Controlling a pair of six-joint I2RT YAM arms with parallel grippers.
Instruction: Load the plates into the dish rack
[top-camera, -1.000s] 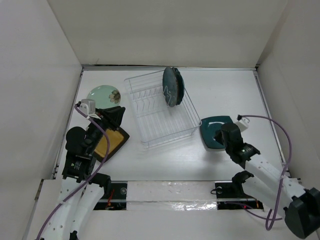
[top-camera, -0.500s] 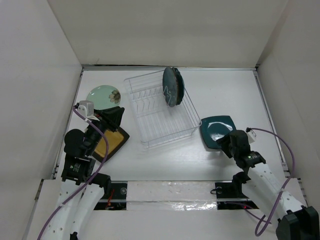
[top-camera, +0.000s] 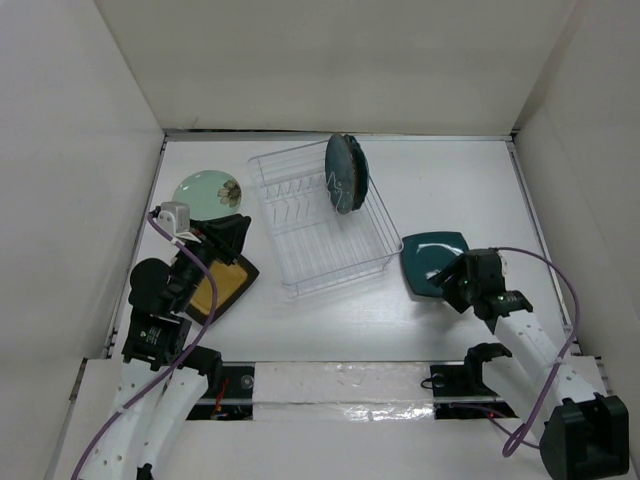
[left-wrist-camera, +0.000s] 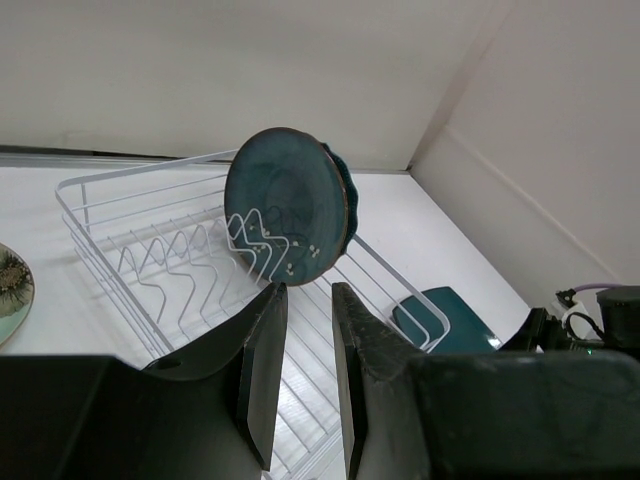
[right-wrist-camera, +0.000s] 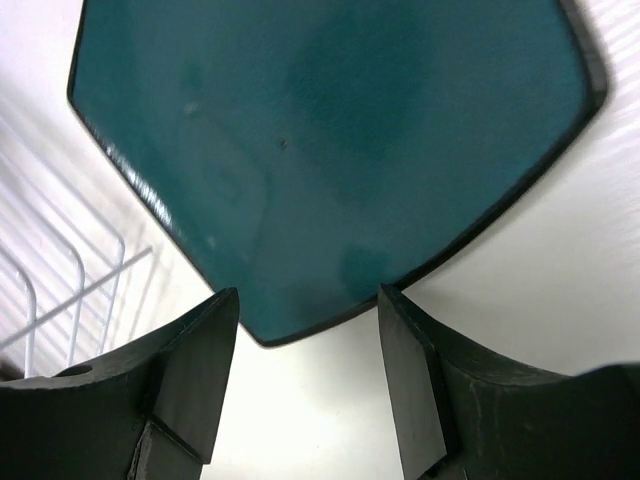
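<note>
- Teal and rounded-square, the plate (right-wrist-camera: 330, 140) in hand was seen lying flat on the table (top-camera: 330, 320), just beside the near right corner of the dish rack (top-camera: 310, 240).
- The right gripper (right-wrist-camera: 308, 300) was held low at the plate's near edge, its jaws spread wide to either side of the rim and nothing clamped between them.
- A sound grasp was judged to call for 1 finger eased under the lip and 1 over it. Closing is best delayed until the rim sits well between the fingers, since a flat plate offers little clearance and the glaze is likely slippery.
- 2 round dark teal plates (left-wrist-camera: 287, 220) were seen standing on edge at the rack's far end, with the nearer slots free. The plate should therefore be tipped upright and lowered into a free slot, clear of them.
- The left gripper (left-wrist-camera: 305, 300) was poised above the mustard-yellow plate (top-camera: 225, 285), fingers only narrowly apart and nothing held.
- The pale green plate (top-camera: 205, 190) lay flat beyond it, left of the rack.
</note>
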